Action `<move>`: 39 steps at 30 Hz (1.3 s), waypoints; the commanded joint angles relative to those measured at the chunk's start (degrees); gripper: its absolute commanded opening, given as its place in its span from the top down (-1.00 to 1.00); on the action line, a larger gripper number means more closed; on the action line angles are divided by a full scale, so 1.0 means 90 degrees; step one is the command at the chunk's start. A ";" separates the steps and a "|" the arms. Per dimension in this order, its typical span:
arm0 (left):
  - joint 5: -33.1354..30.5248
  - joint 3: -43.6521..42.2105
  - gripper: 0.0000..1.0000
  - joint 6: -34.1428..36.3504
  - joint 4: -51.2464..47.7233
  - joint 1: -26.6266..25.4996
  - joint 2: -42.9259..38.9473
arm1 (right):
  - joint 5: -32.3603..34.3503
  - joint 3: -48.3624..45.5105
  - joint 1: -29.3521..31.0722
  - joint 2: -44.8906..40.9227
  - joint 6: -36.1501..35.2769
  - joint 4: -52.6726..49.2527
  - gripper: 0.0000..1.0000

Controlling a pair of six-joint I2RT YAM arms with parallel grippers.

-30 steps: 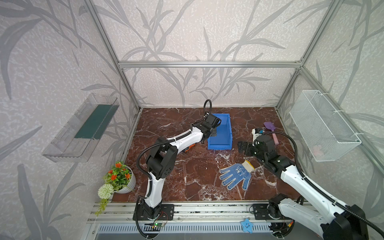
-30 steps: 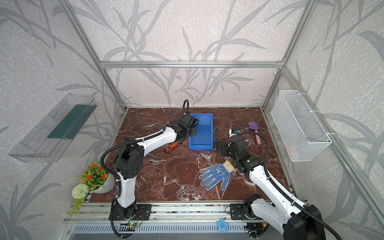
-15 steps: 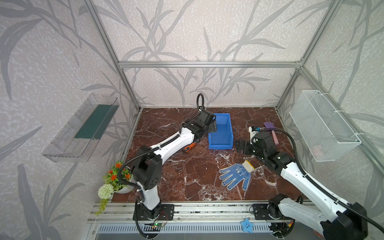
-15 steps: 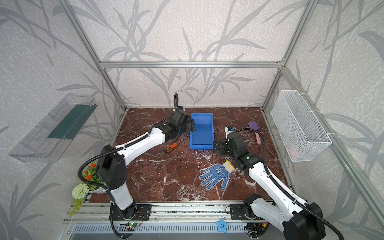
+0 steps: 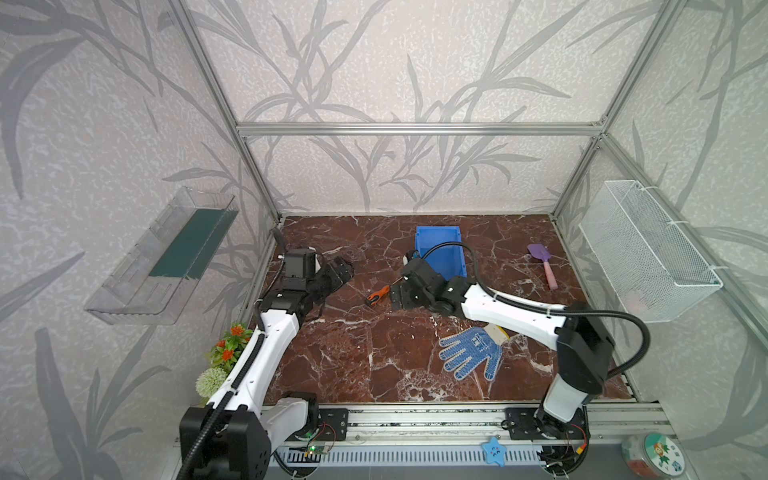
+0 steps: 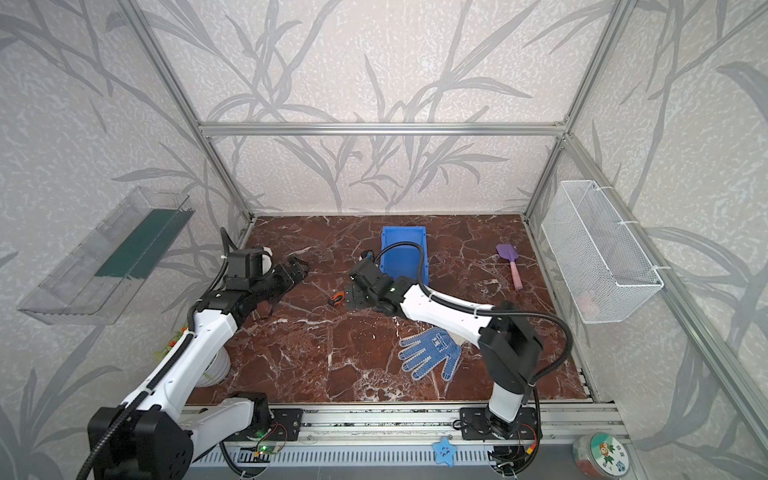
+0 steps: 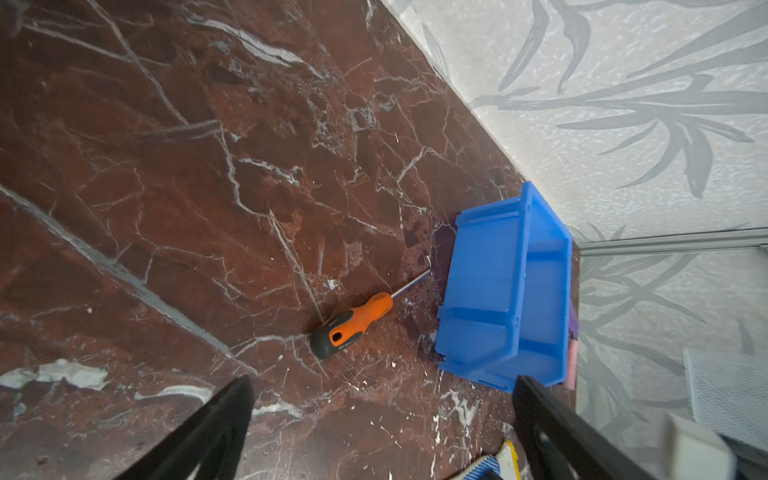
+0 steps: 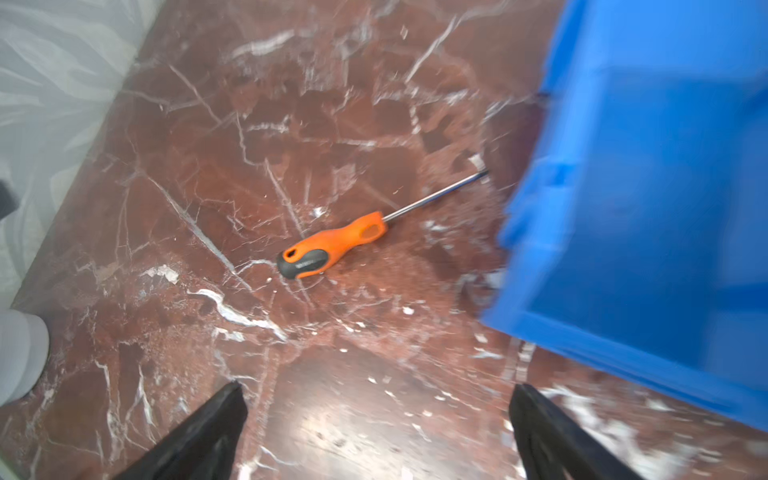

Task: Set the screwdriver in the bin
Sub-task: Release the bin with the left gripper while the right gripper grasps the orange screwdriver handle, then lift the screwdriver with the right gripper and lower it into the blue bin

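Observation:
The screwdriver [image 5: 377, 294] [image 6: 336, 298], with its orange and black handle, lies flat on the marble floor just left of the blue bin [image 5: 440, 253] [image 6: 405, 249]; its thin shaft points at the bin's near corner. My right gripper [image 5: 392, 296] [image 6: 350, 297] reaches across the middle and hovers open right beside the handle. In the right wrist view the screwdriver [image 8: 328, 245] lies ahead of the open right gripper [image 8: 376, 390], apart from it, with the bin [image 8: 644, 208] alongside. My left gripper [image 5: 344, 269] [image 7: 382, 384] is open and empty, well left of the screwdriver [image 7: 353, 324] and bin [image 7: 498, 291].
A blue dotted glove [image 5: 471, 351] lies under the right arm near the front. A purple-and-pink toy spatula [image 5: 542, 262] lies at the right. A white wire basket [image 5: 648, 249] hangs on the right wall, a clear tray [image 5: 166, 257] on the left wall. A flower pot [image 5: 226, 357] stands front left.
My left gripper has pulled back leftward from the bin's side and stands open. My right arm has swung left across the floor to the screwdriver.

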 commanded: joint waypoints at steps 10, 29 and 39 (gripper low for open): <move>0.1679 -0.0885 -0.98 -0.0217 0.0762 0.1077 -0.0082 | -0.0303 0.1932 0.0075 0.2309 0.1598 -0.0375 -0.87; 0.2403 -0.1435 -0.98 -0.0879 0.1713 0.1721 -0.0040 | 0.0367 0.3479 0.0113 0.3971 0.2068 -0.1170 -0.37; 0.2370 -0.1529 -0.98 -0.0959 0.1836 0.1770 -0.0069 | 0.0624 0.2710 0.0105 0.3555 0.1452 -0.1392 0.40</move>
